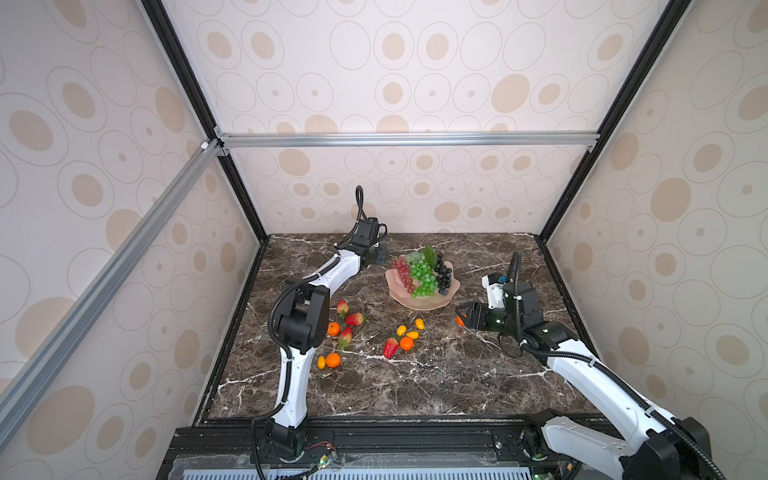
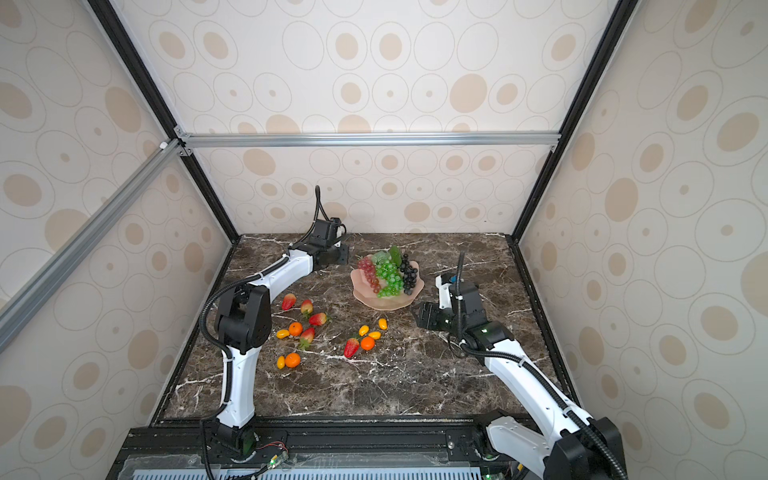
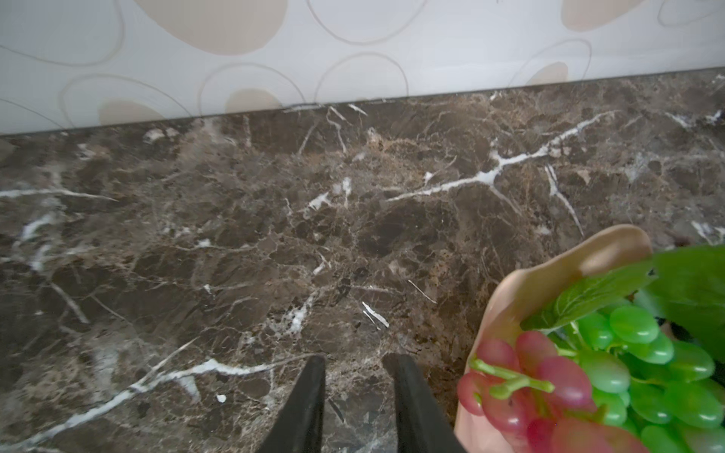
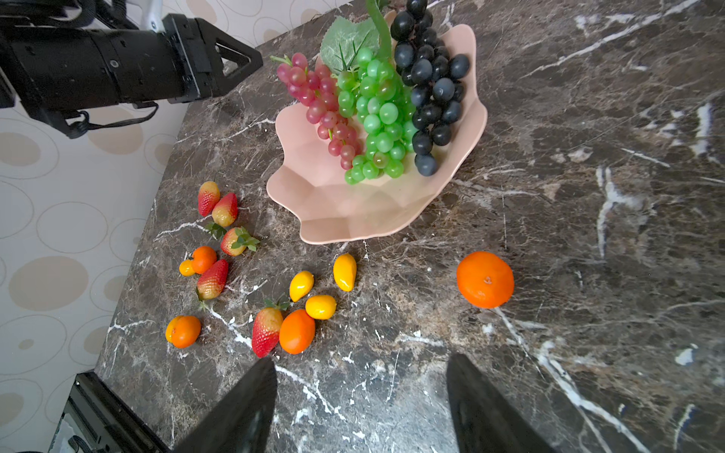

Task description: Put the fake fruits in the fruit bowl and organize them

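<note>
Bowl [image 4: 345,211] sits mid-table toward the back: pale pink, faceted, wavy pointed rim, looks rigid. Red grapes [image 4: 321,102], green grapes [image 4: 376,117] and black grapes [image 4: 431,90] lie in it side by side, stems toward the back rim; its near half is bare.

All other fruit is loose on the table [image 1: 415,382], dark veined marble look, smooth. Strawberries [image 4: 214,278], tangerines [image 4: 297,331] and yellow ovals [image 4: 345,271] are scattered in front-left of the bowl in both top views. A lone tangerine [image 4: 485,279] sits apart, just ahead of the right gripper [image 4: 361,359].

Handling, my guess: hollow plastic, light, stiff, glossy, so slippery. Round ones likely roll on the slick top. Pinch a tangerine across its widest middle, a strawberry across the fat body rather than the tip, ovals across the short axis.

Right gripper: fingers wide apart, empty. Left gripper [image 3: 355,359]: raised beside the bowl's back-left rim, over bare marble, narrow gap, nothing between.
</note>
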{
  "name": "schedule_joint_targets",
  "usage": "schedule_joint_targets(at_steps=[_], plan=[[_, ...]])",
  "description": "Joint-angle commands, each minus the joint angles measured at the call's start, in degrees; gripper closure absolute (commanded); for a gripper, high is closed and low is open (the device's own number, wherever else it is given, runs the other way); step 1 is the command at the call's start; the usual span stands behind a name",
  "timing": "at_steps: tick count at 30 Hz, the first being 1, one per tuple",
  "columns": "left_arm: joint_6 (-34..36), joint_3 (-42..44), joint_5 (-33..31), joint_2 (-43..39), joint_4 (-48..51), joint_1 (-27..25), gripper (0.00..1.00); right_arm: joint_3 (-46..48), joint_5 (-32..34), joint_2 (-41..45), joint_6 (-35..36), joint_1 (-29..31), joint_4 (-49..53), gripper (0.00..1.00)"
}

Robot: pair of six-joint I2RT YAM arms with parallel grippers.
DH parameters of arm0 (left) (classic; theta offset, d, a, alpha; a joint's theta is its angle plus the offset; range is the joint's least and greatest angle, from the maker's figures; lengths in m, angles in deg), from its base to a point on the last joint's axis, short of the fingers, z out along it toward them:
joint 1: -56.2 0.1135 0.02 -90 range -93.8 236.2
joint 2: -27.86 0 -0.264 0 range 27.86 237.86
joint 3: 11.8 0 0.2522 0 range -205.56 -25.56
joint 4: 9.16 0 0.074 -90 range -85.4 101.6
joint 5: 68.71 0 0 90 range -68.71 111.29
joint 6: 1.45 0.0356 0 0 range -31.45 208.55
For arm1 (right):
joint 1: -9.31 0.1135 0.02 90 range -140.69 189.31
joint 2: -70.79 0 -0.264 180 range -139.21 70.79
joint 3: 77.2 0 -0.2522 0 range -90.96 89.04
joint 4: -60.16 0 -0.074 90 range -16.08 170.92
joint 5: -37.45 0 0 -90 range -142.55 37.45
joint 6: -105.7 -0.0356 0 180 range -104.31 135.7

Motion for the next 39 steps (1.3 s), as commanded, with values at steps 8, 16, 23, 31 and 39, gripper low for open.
schedule_joint_targets(at_steps=[8,16,23,31,39], plan=[[4.5,-10.2,14.7,6.8,5.5,0.8,0.66,-0.9,-1.0,2.0,0.8,-0.2,-0.1,0.29],[6.1,-9.6,19.4,7.0,5.2,0.6,0.67,-0.6,-1.4,1.7,0.5,-0.2,-1.2,0.28],[7.2,-9.4,20.4,7.1,5.3,0.1,0.67,-0.4,-1.5,1.3,0.2,-0.2,-1.6,0.28],[6.9,-10.0,15.1,6.6,6.5,0.2,0.61,-1.1,-1.0,1.0,0.3,-0.2,-1.1,0.28],[4.0,-2.3,6.6,-5.0,0.8,0.1,0.48,-6.2,6.4,-2.4,4.5,4.9,4.7,0.29]])
